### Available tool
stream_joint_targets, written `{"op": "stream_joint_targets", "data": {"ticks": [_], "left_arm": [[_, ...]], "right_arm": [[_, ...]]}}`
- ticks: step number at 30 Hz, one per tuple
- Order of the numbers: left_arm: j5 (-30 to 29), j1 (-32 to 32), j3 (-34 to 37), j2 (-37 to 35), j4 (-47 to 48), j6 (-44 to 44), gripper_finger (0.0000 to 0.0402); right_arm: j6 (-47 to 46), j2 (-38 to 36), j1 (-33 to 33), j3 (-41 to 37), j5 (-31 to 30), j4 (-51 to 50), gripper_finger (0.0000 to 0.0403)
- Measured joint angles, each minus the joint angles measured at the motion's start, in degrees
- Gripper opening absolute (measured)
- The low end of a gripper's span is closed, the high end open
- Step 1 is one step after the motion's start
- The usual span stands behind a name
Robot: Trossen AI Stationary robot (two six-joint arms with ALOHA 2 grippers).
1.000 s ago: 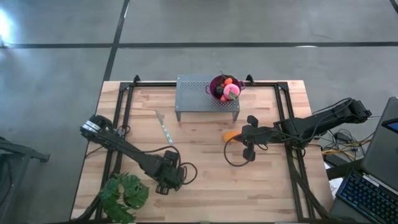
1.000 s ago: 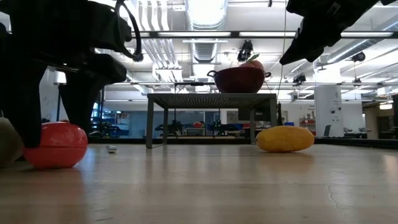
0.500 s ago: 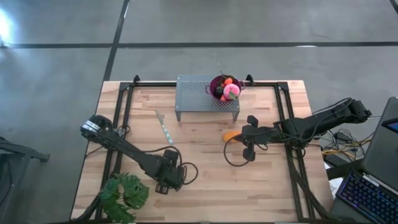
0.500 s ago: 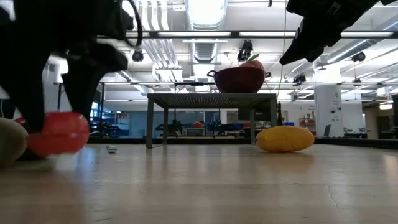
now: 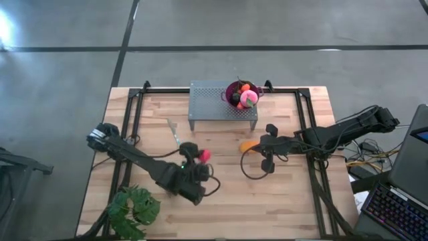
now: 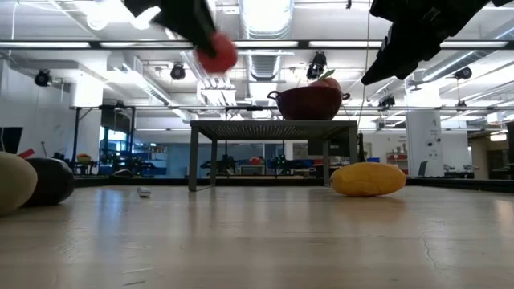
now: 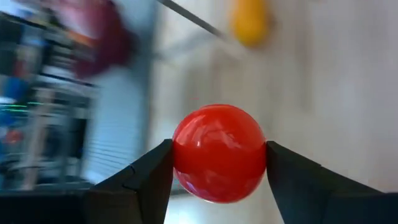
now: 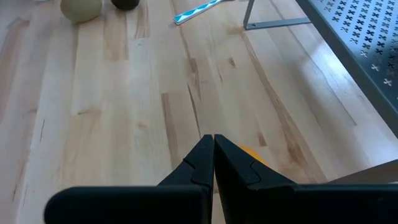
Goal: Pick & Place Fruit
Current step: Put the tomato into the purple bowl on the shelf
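Red ball (image 7: pixel 219 152): pinched between the two fingers of the left gripper (image 5: pixel 200 156), one finger on each side; lifted well clear of the tabletop, high in the low view (image 6: pixel 217 53).
Left gripper: fingers spread just to the ball's width and pressing on it; it hangs over the middle of the wooden table (image 5: pixel 221 207), with the plant (image 5: pixel 134 209) behind it toward the table's near left corner.
Elongated orange piece (image 6: pixel 368 179): lying on the table just beneath and in front of the right gripper (image 8: pixel 213 147); well apart from the left gripper.
Right gripper: fingers pressed together, holding nothing; it hovers above the table at the right side.
Olive-green piece (image 6: pixel 14 182): on the table, touching or just beside a dark ball (image 6: pixel 51 180); both well below the left gripper.
Purple bowl (image 5: pixel 241 94): on the right end of the perforated metal stand (image 5: pixel 214 100), beyond both grippers; pink and orange-red fruit lie inside it.
Light blue strip (image 8: pixel 199 10): flat on the table near the stand's leg, ahead of the right gripper.
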State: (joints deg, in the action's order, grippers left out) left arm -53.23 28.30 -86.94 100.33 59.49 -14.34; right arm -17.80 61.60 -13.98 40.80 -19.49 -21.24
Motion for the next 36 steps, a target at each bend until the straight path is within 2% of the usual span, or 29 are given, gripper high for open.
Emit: {"op": "stream_joint_targets", "data": {"ticks": [4, 9, 17, 21, 28, 36], "left_arm": [[-7.55, -2.79, -4.76, 0.0, -0.65, 3.56, 0.0234], [-6.49, -9.15, -8.45, -0.07, -5.12, 11.88, 0.0234], [8.25, -21.84, -9.61, -0.07, -17.86, 26.57, 0.0234], [13.0, -27.68, -9.61, -0.07, -21.85, 31.09, 0.0234], [25.33, -36.36, -12.82, -0.07, -24.75, 32.32, 0.0234], [32.98, -42.33, -17.28, -0.07, -24.22, 31.33, 0.0234]], "right_arm": [[0.02, -0.02, 0.13, 0.0, -2.22, -1.56, 0.0008], [0.03, -0.71, 1.26, 0.0, -4.72, -2.28, 0.0008], [1.79, -3.84, 4.16, 0.02, -3.16, -2.62, 0.0008], [3.19, -5.44, 4.7, 0.02, -1.26, -3.28, 0.0008], [4.85, -7.37, 5.62, 0.02, -1.01, -6.32, 0.0008], [7.56, -8.64, 8.05, 0.02, 0.11, -6.49, 0.0008]]}}
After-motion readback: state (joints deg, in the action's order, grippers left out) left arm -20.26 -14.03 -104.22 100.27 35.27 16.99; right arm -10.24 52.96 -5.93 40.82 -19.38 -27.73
